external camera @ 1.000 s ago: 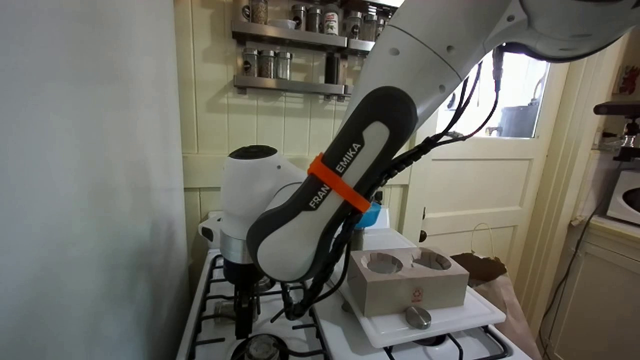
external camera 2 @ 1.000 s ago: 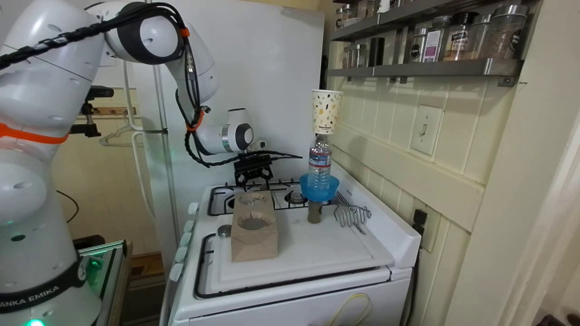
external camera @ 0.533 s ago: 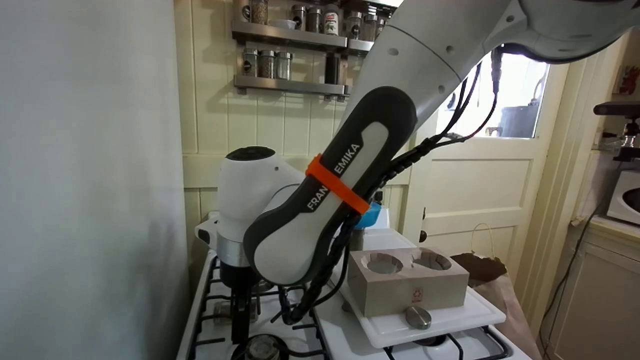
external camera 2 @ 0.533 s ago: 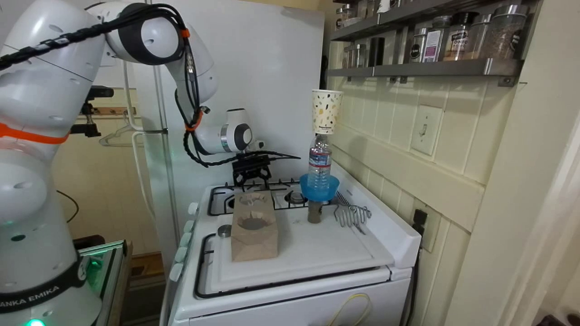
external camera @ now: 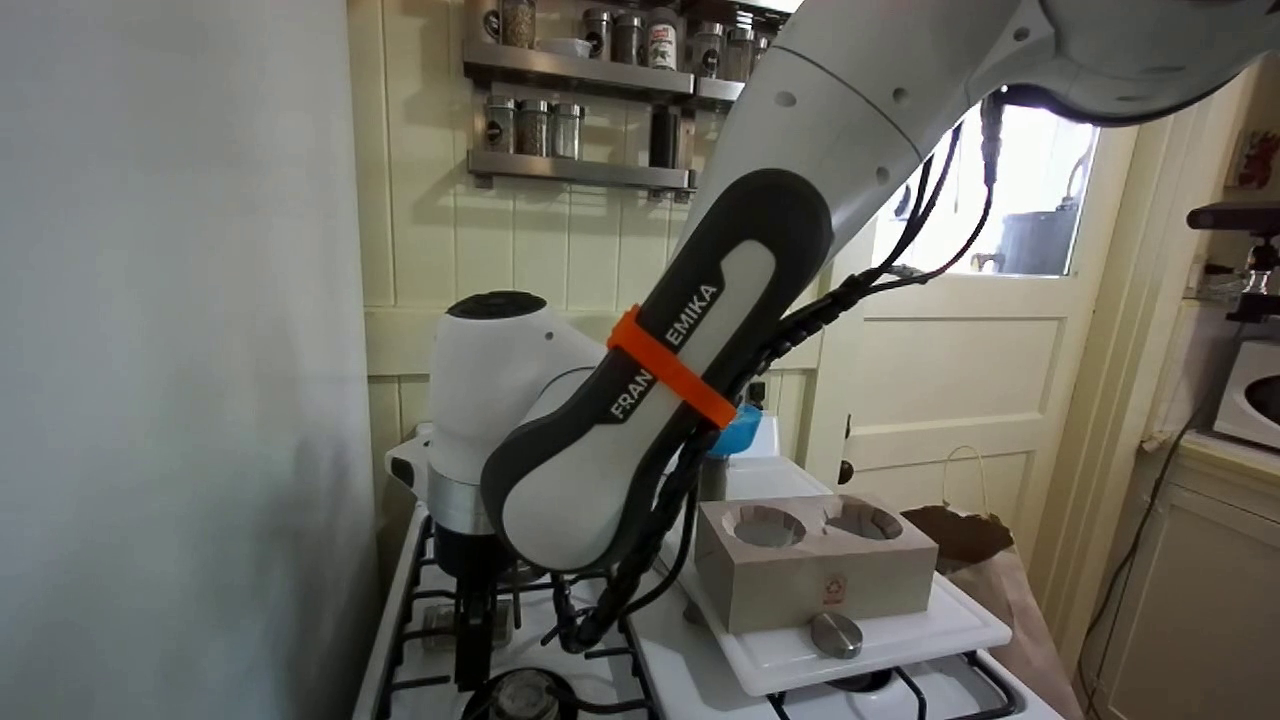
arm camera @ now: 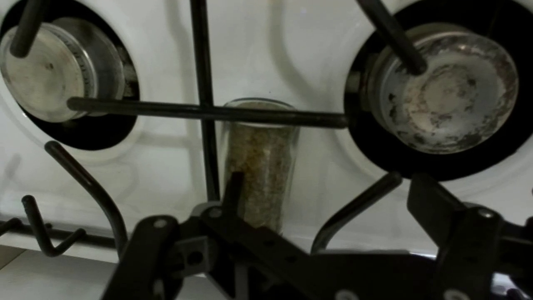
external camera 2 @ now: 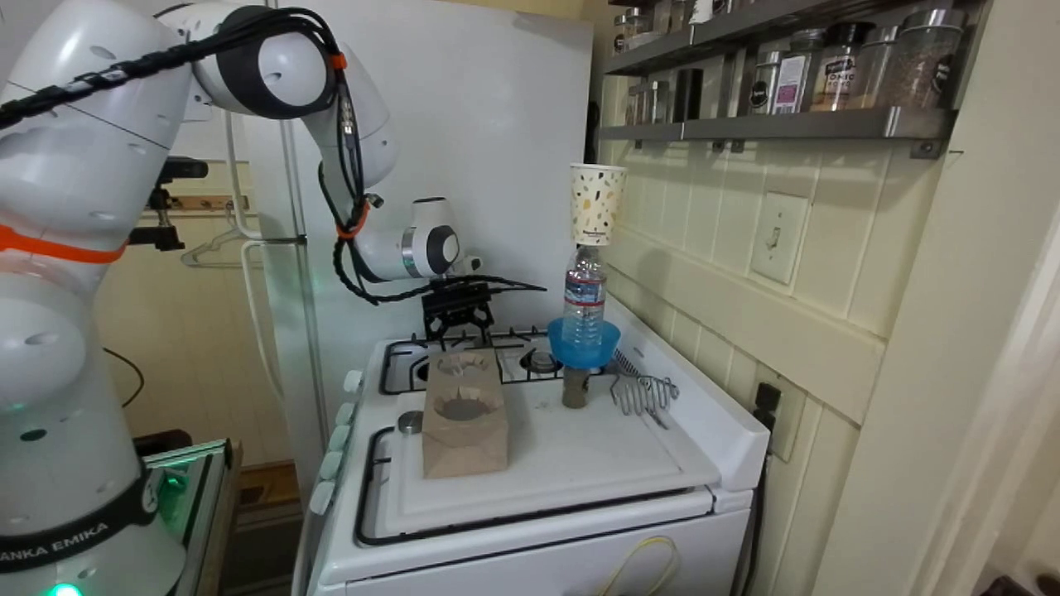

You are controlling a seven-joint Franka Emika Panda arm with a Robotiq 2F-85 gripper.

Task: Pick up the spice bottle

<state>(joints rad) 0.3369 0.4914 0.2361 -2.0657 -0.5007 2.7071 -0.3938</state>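
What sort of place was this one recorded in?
A kitchen, probably in a home: a white gas stove, spice jars on a metal wall shelf, and what looks like a refrigerator suggest it.

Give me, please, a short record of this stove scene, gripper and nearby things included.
target: spice bottle, lying on its side between two burners
overhead: a grate bar crosses the spice bottle in the wrist view
end effector: gripper open, holding nothing
contact: one finger overlaps the spice bottle in the wrist view; touch unclear
box: cardboard box with two round holes, on a white panel
stack: jar, blue bowl, water bottle, speckled cup, bottom to top
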